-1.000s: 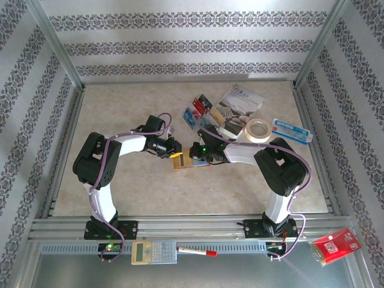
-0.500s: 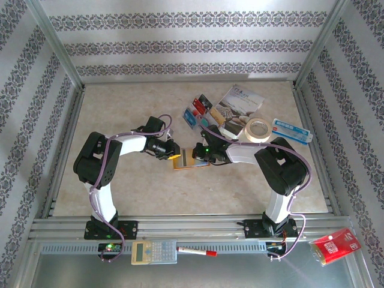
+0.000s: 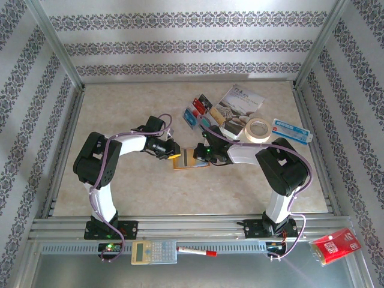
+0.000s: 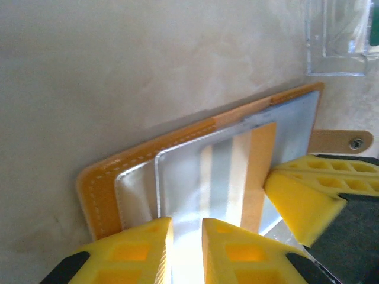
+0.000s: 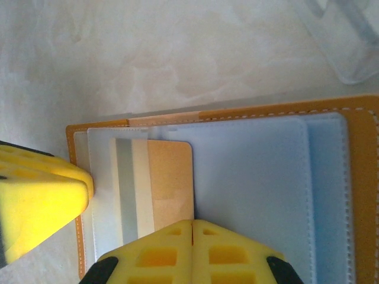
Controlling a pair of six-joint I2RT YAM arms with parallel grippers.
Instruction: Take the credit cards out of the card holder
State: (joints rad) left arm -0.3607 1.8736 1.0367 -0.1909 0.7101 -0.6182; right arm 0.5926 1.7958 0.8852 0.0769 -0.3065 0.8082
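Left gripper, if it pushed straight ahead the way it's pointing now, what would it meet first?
The card holder: its clear sleeve with the tan card lies right ahead of the left gripper, possibly touching it.

Top external: high, rear, looking down over table (image 3: 120, 120). Wrist cameras: close, opposing sides, above card holder (image 4: 100, 188), shared by all views.

Loose clutter on the table, all well apart from the pincer.
Beyond and right of the right gripper (image 3: 194, 155): brochure (image 3: 239, 103), tape roll (image 3: 258, 129), white-and-blue box (image 3: 290, 131). Nearer than it, on the front rail (image 3: 72, 248): calculator (image 3: 154, 252), red-capped pen (image 3: 196, 252). Red packet (image 3: 335, 245) far right.
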